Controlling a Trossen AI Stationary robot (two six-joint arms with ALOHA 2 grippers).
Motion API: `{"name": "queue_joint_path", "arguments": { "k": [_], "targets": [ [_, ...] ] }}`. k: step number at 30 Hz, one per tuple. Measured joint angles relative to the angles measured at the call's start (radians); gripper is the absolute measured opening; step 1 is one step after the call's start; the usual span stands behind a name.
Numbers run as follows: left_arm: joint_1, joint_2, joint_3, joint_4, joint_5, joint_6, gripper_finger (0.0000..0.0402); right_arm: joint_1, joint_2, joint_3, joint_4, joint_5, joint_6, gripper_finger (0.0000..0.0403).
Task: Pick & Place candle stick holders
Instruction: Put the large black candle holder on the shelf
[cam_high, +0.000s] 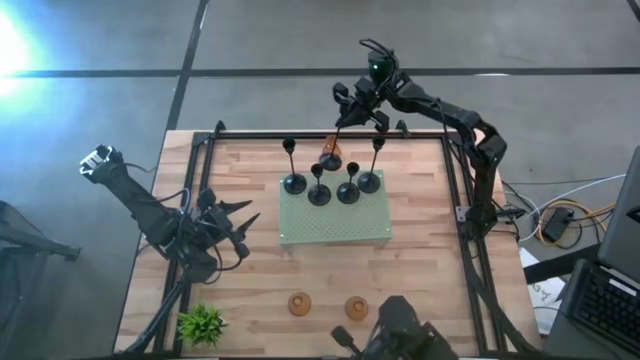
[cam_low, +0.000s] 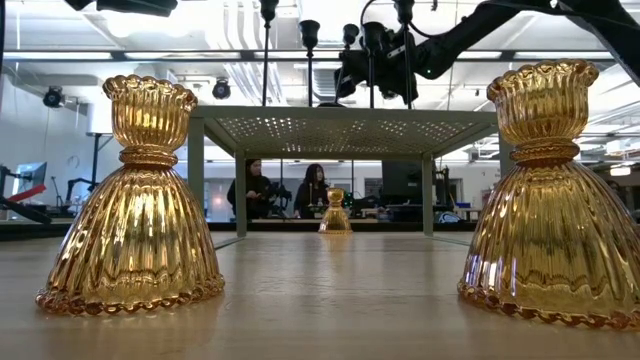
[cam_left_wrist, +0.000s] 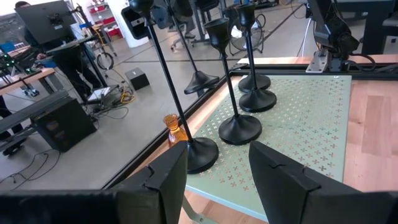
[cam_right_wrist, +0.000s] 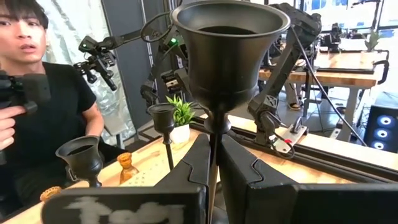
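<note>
At the table's near edge two amber holders and sit on bare wood beside the small green plant, well apart from the work. A little farther in, the left gripper waits over the wood to the left of the green perforated stand, its fingers spread and empty. On the stand, four black holders stand upright in a loose row, bases close together. Beyond them, a third amber holder rests on the wood near the far rail. At the far edge the right gripper is clamped shut on the thin stem of a fifth black holder, just under its cup, holding it roughly upright above the rail. The step in hand looks like carrying this one to the stand. To do it well, keep the stem vertical, bring it down over an open patch of the stand clear of the neighbouring bases, and release only once the domed base sits flat, since these tall pieces should tip easily.
</note>
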Motion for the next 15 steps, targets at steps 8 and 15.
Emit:
{"name": "queue_joint_path", "arguments": {
  "k": [8,15],
  "targets": [
    [0.0,0.0,0.0,0.0,0.0,0.0,0.0177,0.022,0.0,0.0,0.0,0.03,0.0,0.0011],
    [0.0,0.0,0.0,0.0,0.0,0.0,0.0177,0.022,-0.009,0.0,-0.029,0.051,-0.004,0.0011]
  ]
}}
